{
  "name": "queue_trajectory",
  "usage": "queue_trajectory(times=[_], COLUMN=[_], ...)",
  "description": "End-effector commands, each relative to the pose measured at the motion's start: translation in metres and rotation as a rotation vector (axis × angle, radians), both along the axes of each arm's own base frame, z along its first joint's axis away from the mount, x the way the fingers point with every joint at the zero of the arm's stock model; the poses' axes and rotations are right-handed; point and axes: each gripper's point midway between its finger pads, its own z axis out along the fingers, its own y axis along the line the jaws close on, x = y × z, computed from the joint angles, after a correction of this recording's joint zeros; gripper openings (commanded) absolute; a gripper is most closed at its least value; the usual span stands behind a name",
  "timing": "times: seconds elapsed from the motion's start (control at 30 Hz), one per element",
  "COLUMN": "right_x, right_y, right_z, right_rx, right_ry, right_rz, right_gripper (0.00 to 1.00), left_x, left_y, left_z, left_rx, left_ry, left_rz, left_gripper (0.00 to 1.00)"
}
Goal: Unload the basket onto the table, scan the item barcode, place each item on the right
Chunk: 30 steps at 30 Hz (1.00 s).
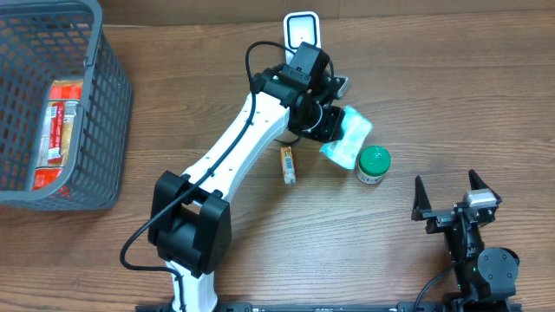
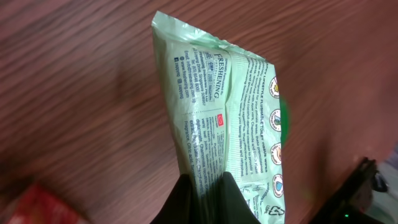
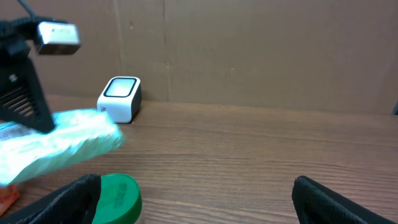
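The item is a pale green printed wipes packet (image 1: pixel 349 139), and my left gripper (image 1: pixel 326 122) is shut on one end of it, holding it off the table. In the left wrist view the two black fingers (image 2: pixel 180 202) pinch the packet (image 2: pixel 230 112), whose small-print side faces the camera. No barcode shows there. The white scanner (image 1: pixel 302 30) stands at the table's far edge, just behind the left wrist. From the right wrist view the packet (image 3: pixel 56 149) hangs in front of and below the scanner (image 3: pixel 120 98). My right gripper (image 1: pixel 447 192) rests open and empty at the near right.
A green-lidded jar (image 1: pixel 374 165) stands right beside the packet and close to my right gripper's left finger (image 3: pixel 68 199). A small orange stick pack (image 1: pixel 287 164) lies under the left arm. A grey wire basket (image 1: pixel 104 104) at the far left holds a red package (image 1: pixel 59 130).
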Motion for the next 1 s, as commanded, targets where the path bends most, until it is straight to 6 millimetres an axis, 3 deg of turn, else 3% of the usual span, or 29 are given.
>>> queue_trajectory(times=[0.0, 0.13, 0.57, 0.77, 0.87, 0.97], right_x=[0.000, 0.000, 0.000, 0.000, 0.000, 0.000], right_y=[-0.002, -0.002, -0.002, -0.002, -0.002, -0.002], right_z=[-0.002, -0.002, -0.002, -0.002, -0.002, -0.002], right_rx=[-0.004, -0.004, -0.004, -0.004, -0.004, -0.004], right_ry=[-0.002, -0.002, -0.002, -0.002, -0.002, -0.002], right_rz=[-0.011, -0.011, -0.011, -0.011, -0.011, -0.011], right_gripper=[1.00, 1.00, 1.00, 1.00, 1.00, 1.00], left_x=[0.007, 0.001, -0.043, -0.050, -0.051, -0.051], left_y=[0.021, 0.026, 0.012, 0.017, 0.016, 0.013], left_z=[0.004, -0.013, -0.076, -0.082, -0.083, -0.081], left_rx=[0.102, 0.165, 0.200, 0.216, 0.218, 0.204], left_ry=[-0.026, 0.000, 0.122, 0.170, 0.173, 0.175], left_rz=[0.119, 0.181, 0.241, 0.299, 0.297, 0.291], left_gripper=[0.04, 0.04, 0.04, 0.04, 0.15, 0.20])
